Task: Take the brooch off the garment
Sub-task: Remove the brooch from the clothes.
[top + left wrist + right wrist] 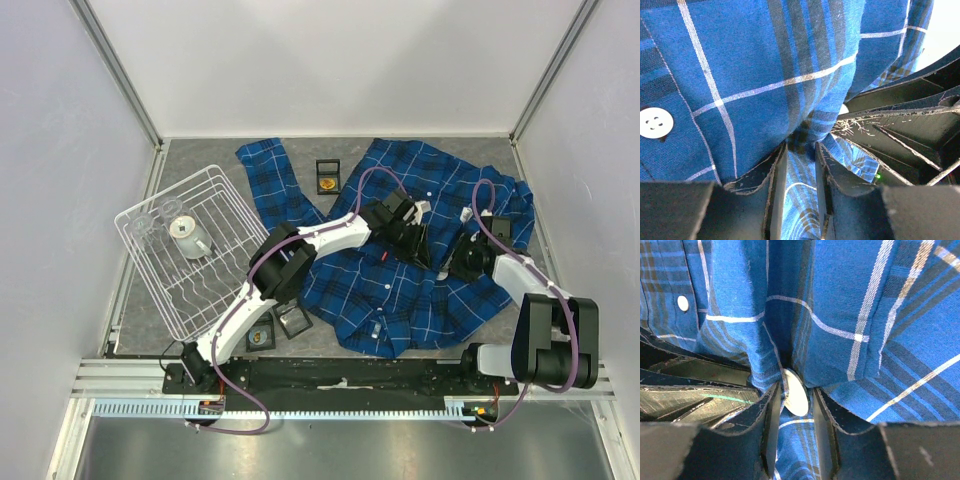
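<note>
The blue plaid garment [420,290] lies spread on the table. My left gripper [422,243] reaches across onto its middle. In the left wrist view it [800,150] is shut on a raised fold of the garment [765,75]. My right gripper [455,262] meets it from the right. In the right wrist view it [794,395] is shut on a white oval disc, the brooch [796,394], seen edge-on and pressed in a fold of the garment [840,315]. The brooch shows in the top view as a small whitish spot at the right gripper's fingertips.
A white wire rack [190,250] holding a cup [185,233] stands at the left. A small black box [327,177] lies behind the shirt, and two more [293,320] lie by its near left corner. White buttons [656,122] dot the cloth.
</note>
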Controlling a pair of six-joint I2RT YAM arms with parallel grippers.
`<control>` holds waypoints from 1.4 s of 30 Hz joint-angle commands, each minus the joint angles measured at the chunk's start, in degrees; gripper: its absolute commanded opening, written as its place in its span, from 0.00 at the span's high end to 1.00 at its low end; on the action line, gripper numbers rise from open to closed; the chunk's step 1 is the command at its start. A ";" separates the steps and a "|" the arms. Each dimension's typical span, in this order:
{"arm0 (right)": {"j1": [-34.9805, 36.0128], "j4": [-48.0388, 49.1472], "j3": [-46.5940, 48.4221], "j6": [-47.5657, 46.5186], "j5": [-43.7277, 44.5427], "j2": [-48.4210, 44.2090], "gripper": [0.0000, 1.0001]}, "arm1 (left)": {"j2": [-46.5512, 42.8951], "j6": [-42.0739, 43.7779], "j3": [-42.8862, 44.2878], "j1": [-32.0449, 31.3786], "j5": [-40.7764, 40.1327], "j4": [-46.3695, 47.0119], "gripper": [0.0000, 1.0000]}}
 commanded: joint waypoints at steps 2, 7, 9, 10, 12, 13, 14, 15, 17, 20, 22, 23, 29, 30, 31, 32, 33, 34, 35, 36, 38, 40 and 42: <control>-0.18 1.40 0.90 -3.03 -3.17 1.51 0.58 | -0.43 2.40 2.56 -0.33 1.99 -1.92 0.65; -0.18 1.31 1.51 -3.64 -3.79 3.00 0.62 | 0.45 3.36 3.44 -0.42 2.43 -3.33 0.66; -0.18 0.96 1.78 -4.34 -3.09 3.00 0.63 | 0.54 3.80 3.44 -0.33 2.52 -3.77 0.66; -0.18 0.70 2.21 -4.44 -2.65 3.09 0.63 | 0.62 3.89 3.44 -0.24 2.52 -4.12 0.66; -0.18 0.44 2.74 -4.96 -2.29 3.70 0.66 | 1.15 4.07 3.79 -0.33 2.69 -4.56 0.66; -0.18 0.26 3.36 -5.40 -2.29 4.05 0.66 | 1.24 4.07 3.97 -0.33 3.04 -4.74 0.66; -0.18 -0.18 3.62 -5.58 -1.60 4.58 0.66 | 1.67 4.15 4.31 -0.24 3.22 -5.00 0.66; -0.18 -0.27 3.71 -5.75 -1.59 4.67 0.68 | 1.85 4.16 4.41 -0.33 3.31 -5.18 0.66; -0.18 -0.70 3.71 -6.02 -1.33 5.11 0.70 | 2.03 4.42 4.49 -0.24 3.84 -5.35 0.66; -0.18 -0.62 3.27 -6.19 -0.89 4.94 0.78 | 2.21 4.85 4.84 -0.24 4.19 -5.79 0.66; -0.09 -0.53 3.19 -6.11 -0.97 4.85 0.85 | 2.21 5.38 5.89 -0.24 4.28 -6.93 0.66; -0.09 -0.44 3.10 -5.85 -1.15 4.76 0.88 | 2.21 5.82 6.42 -0.24 4.28 -7.46 0.66; -0.01 0.00 1.34 -3.74 -0.19 1.43 1.00 | 0.54 6.79 9.41 -0.24 4.36 -10.27 0.63; -0.01 0.00 1.17 -3.13 0.16 0.73 1.00 | 0.36 6.88 9.94 -0.24 4.62 -11.06 0.62; -0.01 0.17 0.73 -2.86 0.43 0.11 1.00 | 0.19 6.97 10.47 -0.24 5.15 -11.50 0.60; -0.09 0.17 0.46 -2.59 0.78 -0.94 1.00 | -0.69 7.14 10.73 -0.24 5.50 -11.85 0.58; -0.01 0.35 0.20 -1.72 0.44 -1.39 1.00 | -1.48 7.23 10.65 -0.24 5.68 -12.03 0.54; -0.01 0.35 -0.24 -1.37 0.00 -1.56 1.00 | -2.18 7.23 10.21 -0.24 5.77 -12.12 0.52; -0.01 1.39 -0.59 -0.84 -1.57 -2.26 1.00 | -3.58 7.23 9.95 -0.24 5.77 -12.03 0.50; -0.09 2.53 -1.29 -0.40 -2.55 -2.79 1.00 | -4.12 7.23 9.77 -0.15 5.68 -12.03 0.49; -0.01 3.94 -2.35 0.05 -3.00 -3.58 1.00 | -4.91 6.97 9.50 -0.24 6.03 -12.12 0.48; -0.09 4.39 -2.26 -0.65 -4.05 -3.41 0.96 | -4.74 6.79 9.85 -0.24 6.65 -12.12 0.48; -0.09 4.92 -2.35 -1.01 -2.83 -3.85 0.76 | -4.30 6.35 9.77 -0.33 6.65 -12.03 0.49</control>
